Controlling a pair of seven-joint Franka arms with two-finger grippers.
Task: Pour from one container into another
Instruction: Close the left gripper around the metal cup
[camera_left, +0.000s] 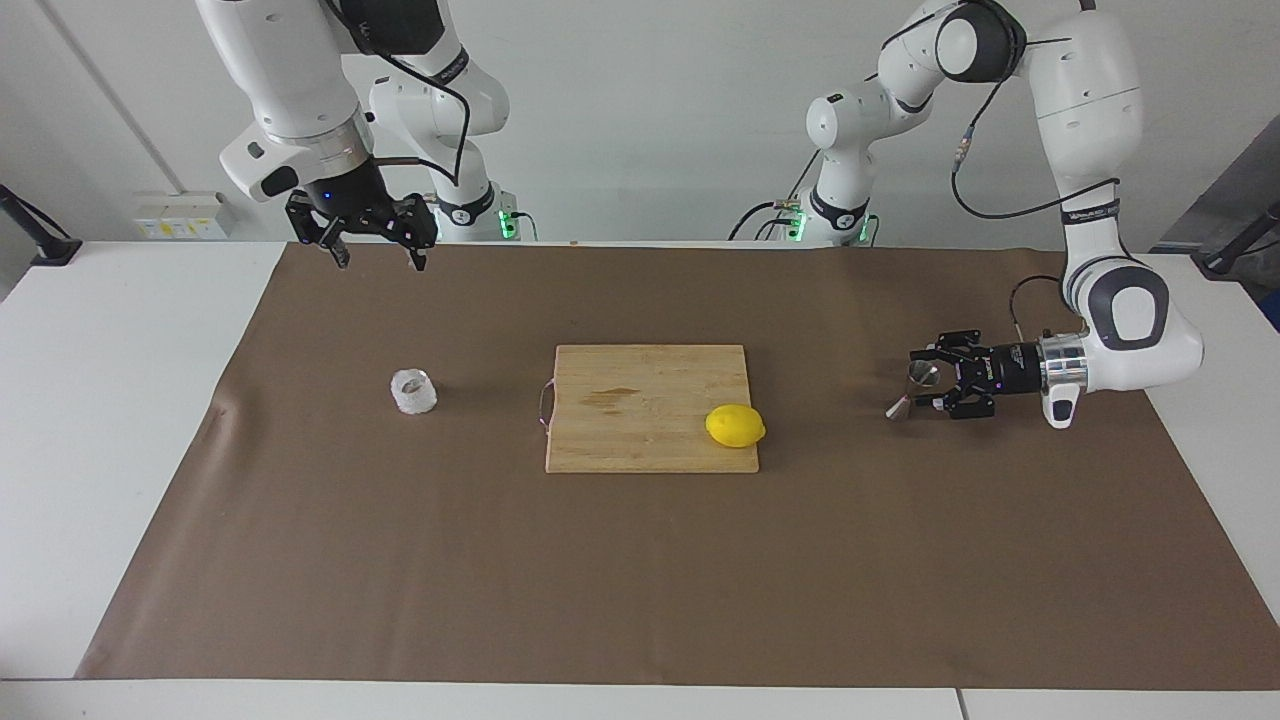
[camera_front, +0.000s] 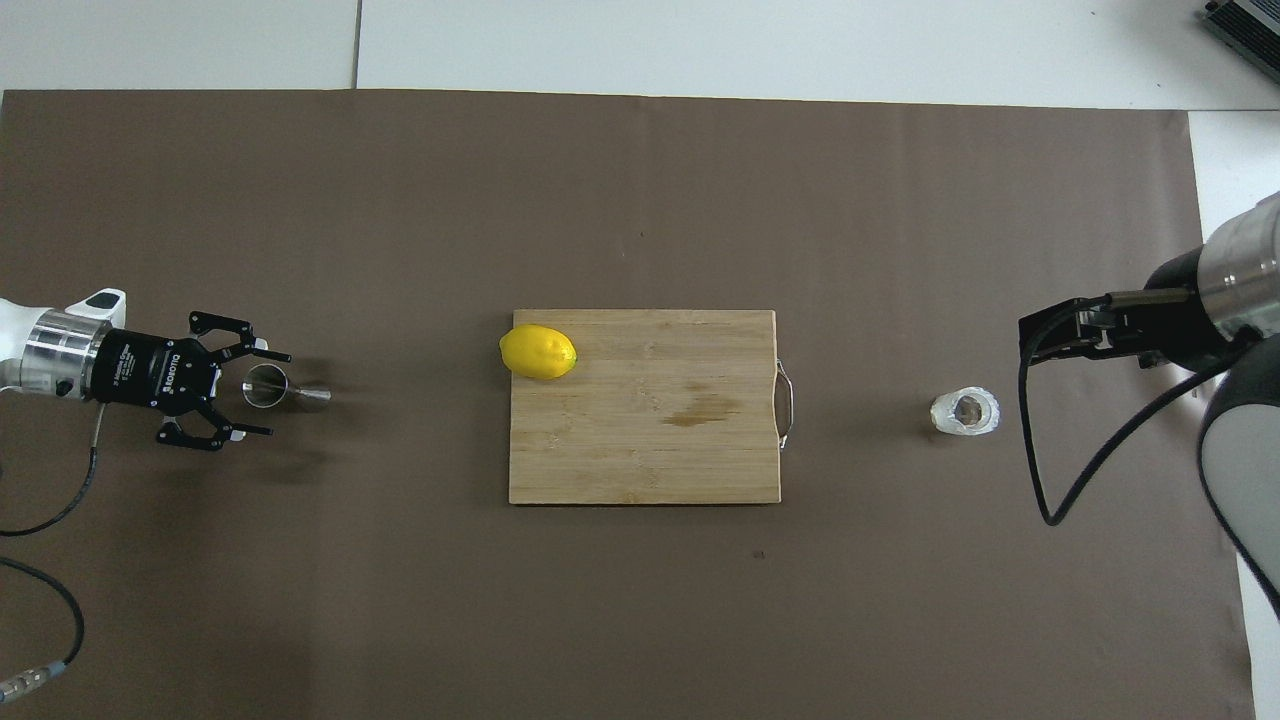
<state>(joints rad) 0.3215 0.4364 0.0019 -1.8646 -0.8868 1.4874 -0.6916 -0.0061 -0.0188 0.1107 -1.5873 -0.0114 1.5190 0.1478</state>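
Note:
The whitish crinkly cup (camera_left: 413, 392) stands on the brown mat toward the right arm's end, with something brown inside it in the overhead view (camera_front: 965, 412). The steel hourglass jigger (camera_left: 910, 388) stands toward the left arm's end; it also shows in the overhead view (camera_front: 285, 390). My left gripper (camera_left: 922, 380) lies level and low, open, one finger on each side of the jigger's upper cone, and shows in the overhead view (camera_front: 277, 394). My right gripper (camera_left: 380, 262) hangs open and empty, high over the mat near the cup; it is partly visible in the overhead view (camera_front: 1060, 335).
A wooden cutting board (camera_left: 640, 430) with a metal handle lies mid-table between cup and jigger; it shows in the overhead view (camera_front: 645, 450). A yellow lemon (camera_left: 735, 425) sits on its corner toward the jigger, also in the overhead view (camera_front: 538, 351).

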